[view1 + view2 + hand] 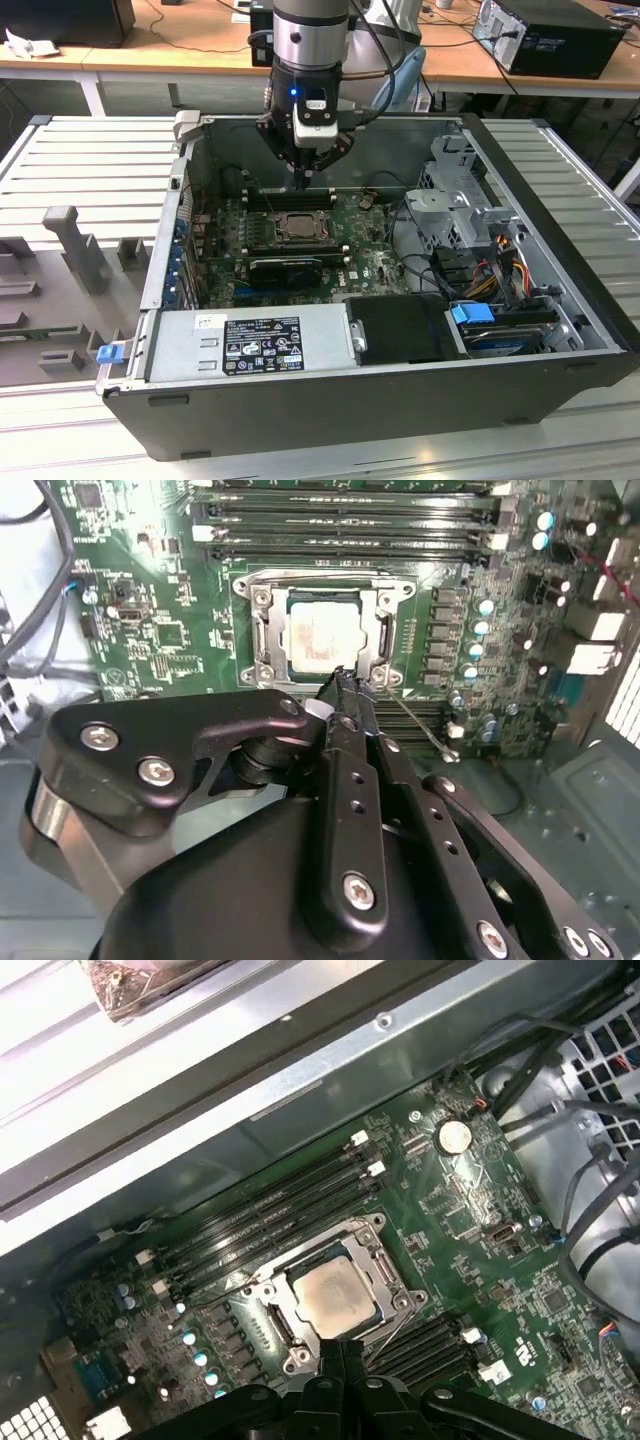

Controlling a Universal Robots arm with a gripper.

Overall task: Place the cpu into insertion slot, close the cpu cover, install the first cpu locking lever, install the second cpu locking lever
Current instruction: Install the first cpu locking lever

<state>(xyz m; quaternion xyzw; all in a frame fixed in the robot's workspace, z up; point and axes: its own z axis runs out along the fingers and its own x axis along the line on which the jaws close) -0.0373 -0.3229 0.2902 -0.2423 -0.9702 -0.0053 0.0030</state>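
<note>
Wooden benches [180,50] stand behind; a slatted metal table [90,150] carries the open case [560,330]. On its green board [470,1260] the cpu [335,1295] lies in the insertion slot [277,1325], the cpu cover [268,630] down over it. My gripper [345,680], fingers pinched together on nothing I can make out, hangs at the slot's edge beside 1 thin lever [420,730]; a slip there could gouge the board.

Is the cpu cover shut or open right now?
Shut: in the second wrist view the cpu cover lies flat, framing the cpu in its window.
</note>
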